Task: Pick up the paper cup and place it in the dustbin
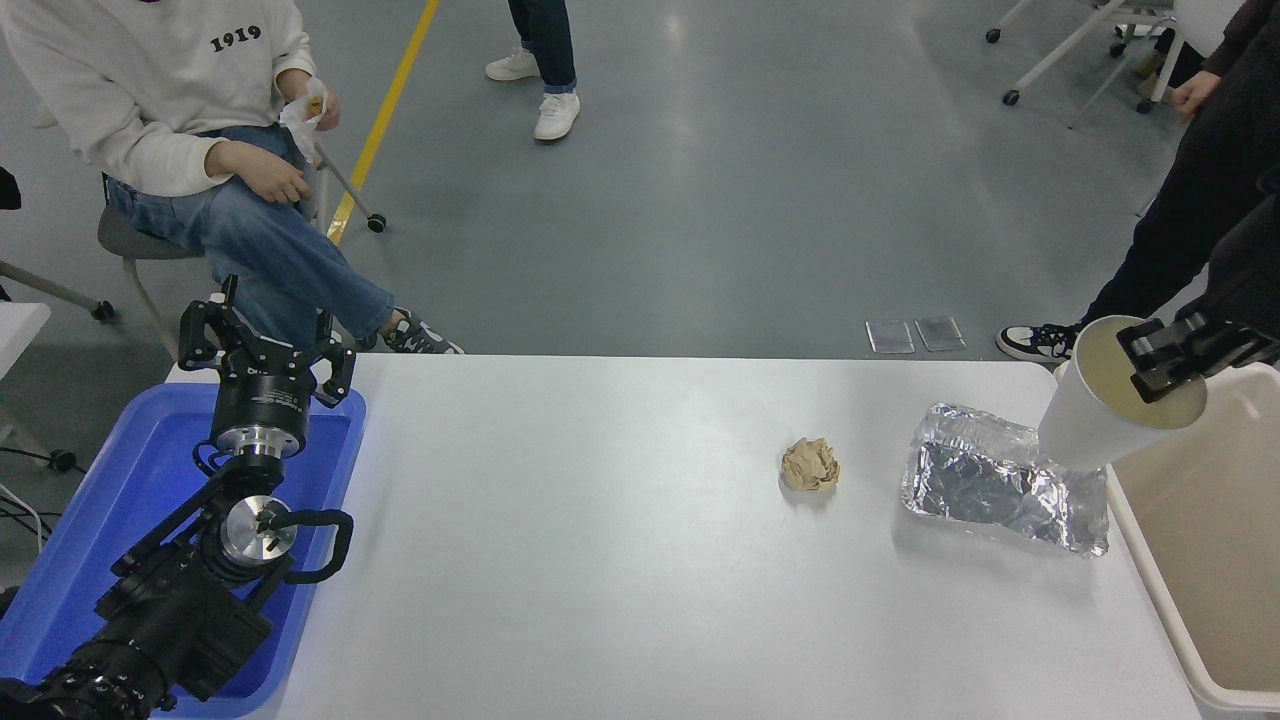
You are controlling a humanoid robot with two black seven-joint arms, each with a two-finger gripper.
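Grey floor and a long white bench (pixel 620 560) set the scene, with people beyond the far edge. At the right, the robot's right hand (pixel 1165 372) is clamped on the rim of the small white tapered paper cup (pixel 1095 420), one finger inside its cream mouth. The cup hangs clear of the bench, tilted, its base towards the crinkled silver foil tray (pixel 985 490). Just right of it lies the large beige plastic dustbin (pixel 1150 580), so a short carry rightward should suffice. The left hand (pixel 265 345) sits parked, fingers apart, over a blue plastic tray (pixel 90 520).
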